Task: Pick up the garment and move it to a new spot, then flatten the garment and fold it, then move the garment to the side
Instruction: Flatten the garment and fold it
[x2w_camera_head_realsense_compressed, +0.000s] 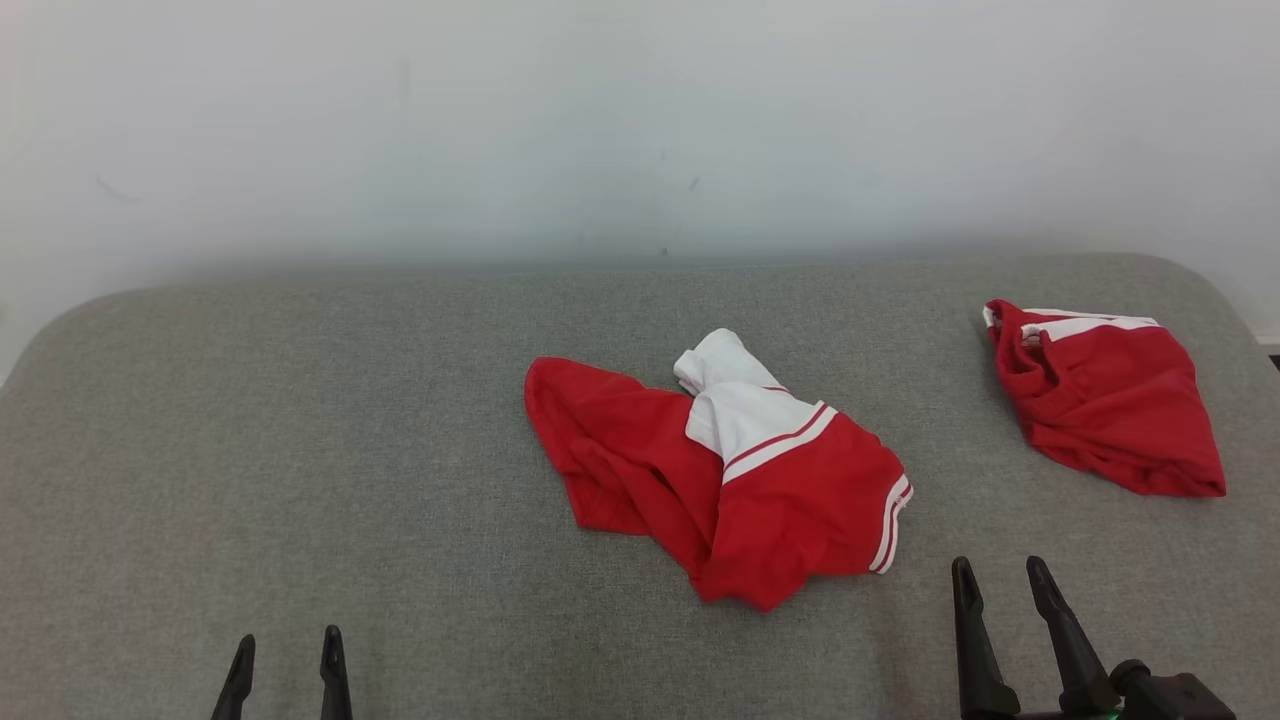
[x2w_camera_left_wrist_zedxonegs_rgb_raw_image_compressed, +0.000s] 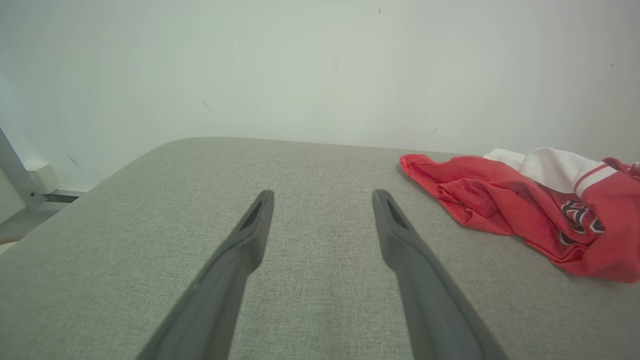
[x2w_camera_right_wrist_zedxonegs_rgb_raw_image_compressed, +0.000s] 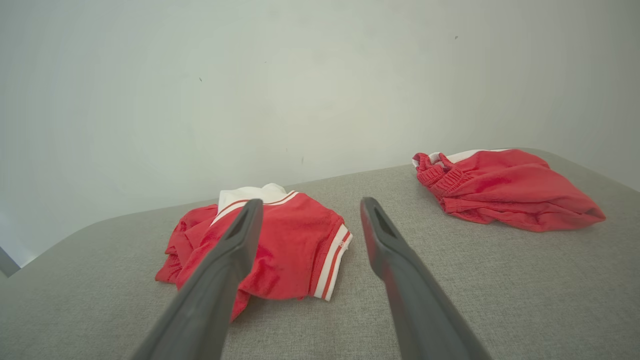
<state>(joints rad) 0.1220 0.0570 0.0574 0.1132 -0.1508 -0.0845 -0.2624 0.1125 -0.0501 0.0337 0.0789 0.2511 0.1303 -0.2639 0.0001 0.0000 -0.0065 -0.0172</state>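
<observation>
Lying where: the shirt (x2w_camera_head_realsense_compressed: 720, 470) is sitting crumpled near the middle of the grey table (x2w_camera_head_realsense_compressed: 300, 420), its red body bunching and one white sleeve folding over the top; it is looking like the garment to handle.
Shorts: the red shorts (x2w_camera_head_realsense_compressed: 1105, 400) are lying well apart from it, toward the far right corner, and seem to be needing nothing.
Left gripper: the left gripper (x2w_camera_head_realsense_compressed: 289, 637) is hovering over bare table at the near left, fingers spread wide, holding nothing, well apart from the shirt.
Right gripper: the right gripper (x2w_camera_head_realsense_compressed: 998, 563) is hanging just beside the shirt's striped sleeve hem, fingers spread wide, holding nothing, touching no cloth.
Handling: the shirt is looking light, soft and limp; it is likely going to sag and trail when lifted.
Where to grip: a raised fold is offering the easiest pinch, either the striped hem nearest the right gripper or the white sleeve ridge on top; flat single layers are risking a miss.
Edges: the table is rounding off at its far corners, with the wall (x2w_camera_head_realsense_compressed: 640, 120) standing just behind the far edge.
Open room: bare table is stretching to the left of the shirt and in front of it, giving space for laying it flat; the shorts are narrowing the right side.
</observation>
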